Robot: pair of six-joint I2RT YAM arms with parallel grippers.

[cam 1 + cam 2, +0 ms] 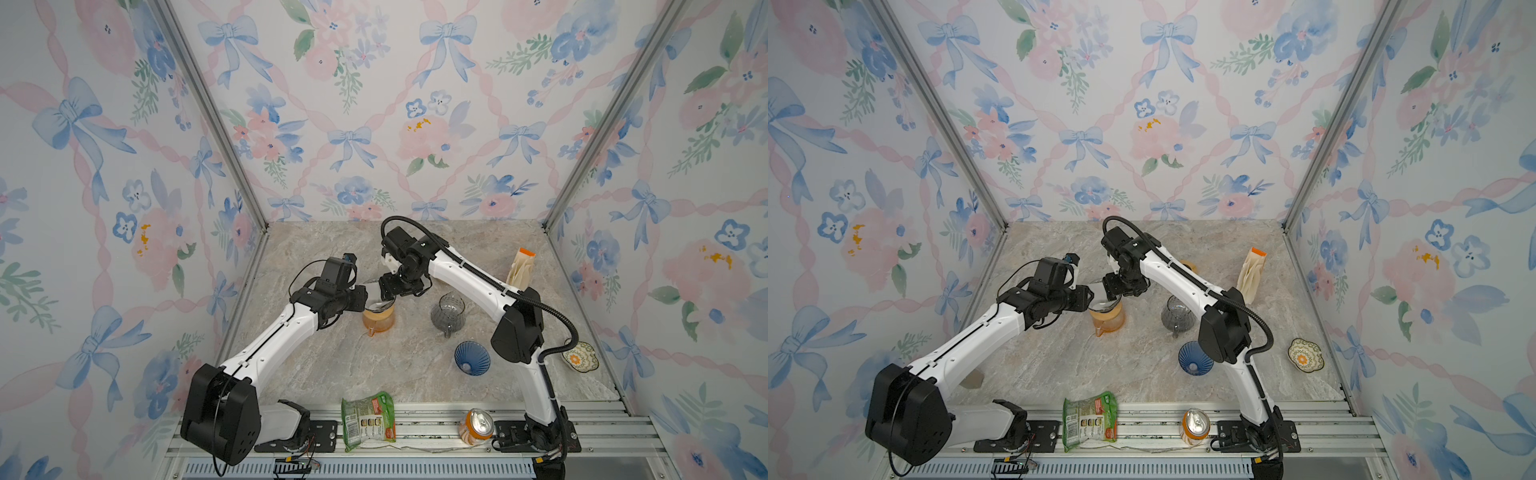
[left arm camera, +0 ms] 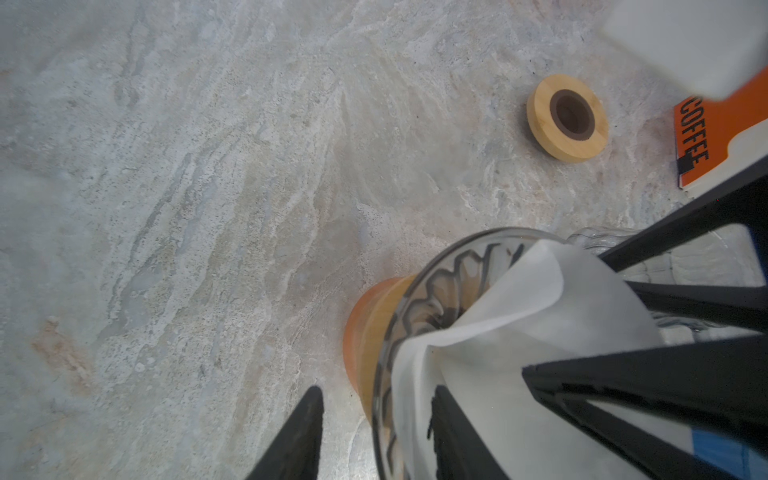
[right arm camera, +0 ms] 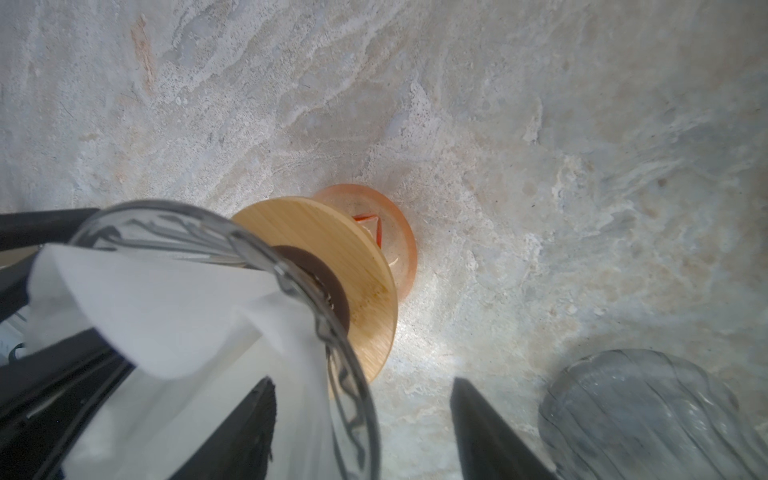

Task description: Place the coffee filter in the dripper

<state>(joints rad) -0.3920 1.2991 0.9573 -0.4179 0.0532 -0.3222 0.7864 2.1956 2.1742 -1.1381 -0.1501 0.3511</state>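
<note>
The clear glass dripper [image 1: 379, 311] [image 2: 440, 282] [image 3: 291, 274] stands on a wooden collar [image 3: 332, 241] over an orange carafe [image 1: 378, 323] [image 1: 1106, 323]. The white coffee filter [image 1: 380, 304] [image 2: 519, 307] [image 3: 166, 299] sits inside it, crumpled and partly unfolded, rising above the rim. My left gripper [image 1: 365, 301] [image 2: 376, 436] is open and straddles the rim, with one finger on the filter inside and one outside the glass. From the other side my right gripper [image 1: 384, 291] [image 3: 365, 432] does the same, open.
A clear glass pitcher [image 1: 448, 313] [image 3: 636, 415] stands right of the carafe. A blue dripper [image 1: 471, 358] stands upright. Also here: filter pack [image 1: 521, 268], wooden ring [image 2: 567, 118], patterned dish [image 1: 579, 356], green snack bag [image 1: 368, 419], orange can [image 1: 477, 426].
</note>
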